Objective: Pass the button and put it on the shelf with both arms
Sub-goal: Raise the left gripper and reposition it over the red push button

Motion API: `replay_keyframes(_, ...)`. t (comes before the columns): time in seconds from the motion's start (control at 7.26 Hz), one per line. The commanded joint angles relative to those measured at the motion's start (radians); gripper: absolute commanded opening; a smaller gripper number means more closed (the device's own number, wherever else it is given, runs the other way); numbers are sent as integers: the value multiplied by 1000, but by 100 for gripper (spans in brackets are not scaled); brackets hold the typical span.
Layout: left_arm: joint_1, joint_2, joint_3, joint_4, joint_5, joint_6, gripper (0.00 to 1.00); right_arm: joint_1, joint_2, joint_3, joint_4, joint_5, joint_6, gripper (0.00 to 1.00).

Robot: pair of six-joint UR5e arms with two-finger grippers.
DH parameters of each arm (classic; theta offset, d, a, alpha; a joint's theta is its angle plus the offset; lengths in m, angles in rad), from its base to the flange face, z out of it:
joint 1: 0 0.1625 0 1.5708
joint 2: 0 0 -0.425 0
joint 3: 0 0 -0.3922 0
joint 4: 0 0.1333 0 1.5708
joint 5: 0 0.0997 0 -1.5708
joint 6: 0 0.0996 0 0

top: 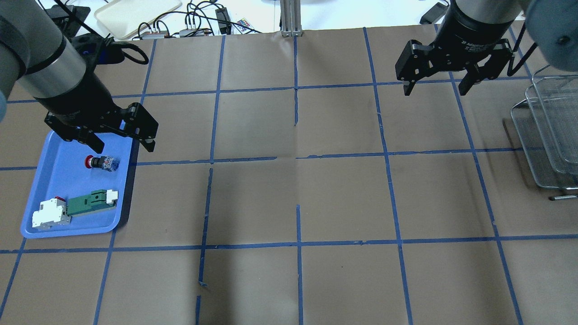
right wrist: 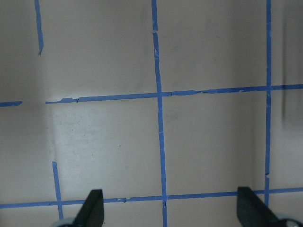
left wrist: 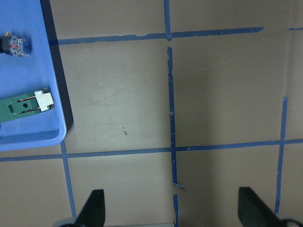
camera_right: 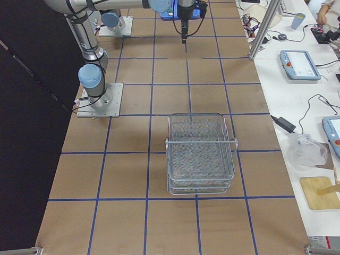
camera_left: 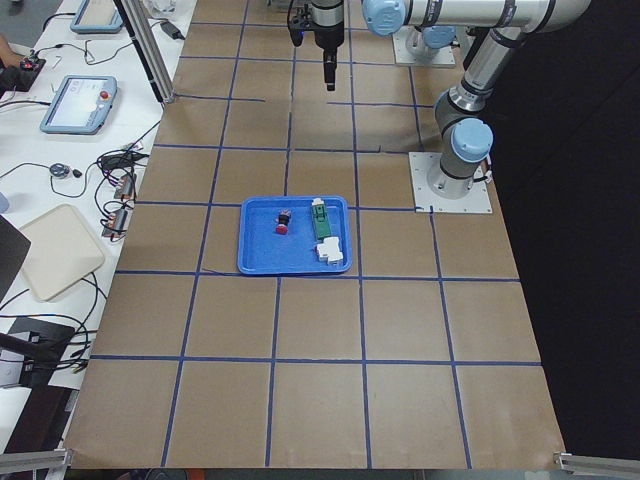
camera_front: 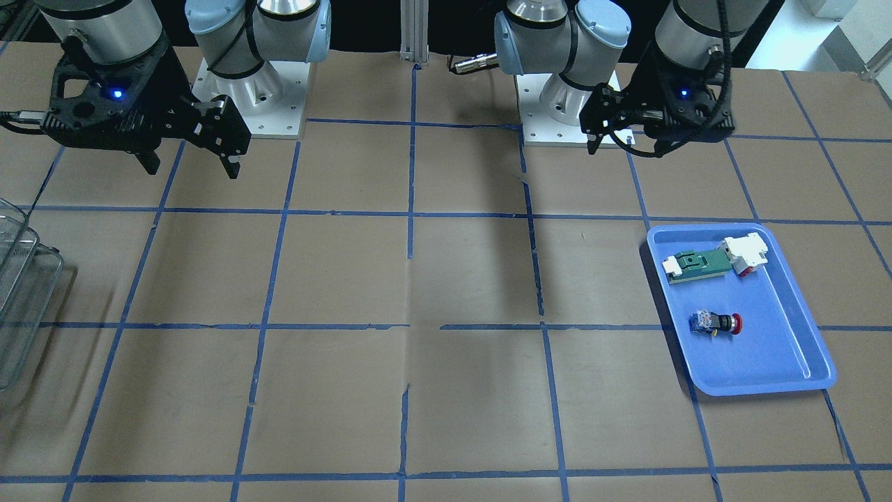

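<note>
The button, with a red cap and a blue-white block, lies on its side in the blue tray. It also shows in the front view and at the left edge of the left wrist view. My left gripper hangs open and empty, high over bare table to the right of the tray, apart from the button. My right gripper is open and empty above bare table, to the left of the wire-mesh shelf. The shelf stands at the table's right end.
A green-and-white flat part and a white-and-red block lie in the same tray, nearer the robot than the button. Brown paper with blue tape lines covers the table. Cables and a cream tray lie beyond the far edge.
</note>
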Motion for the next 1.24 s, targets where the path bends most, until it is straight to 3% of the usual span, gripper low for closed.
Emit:
replay_keyframes(0.0,140,-21,-4,99,-6,2,100,0,0,0,0,0,0,100)
replay_keyframes(0.28,252,-53,-7,164,3,-251,100,0,0,0,0,0,0,100)
replay_keyframes(0.69,498,-140,-7,272,-3,-412,100,0,1,0,0,0,-2,100)
replay_keyframes(1.1,556,-295,21,284,-9,-512,100,0,2,0,0,0,-2,100)
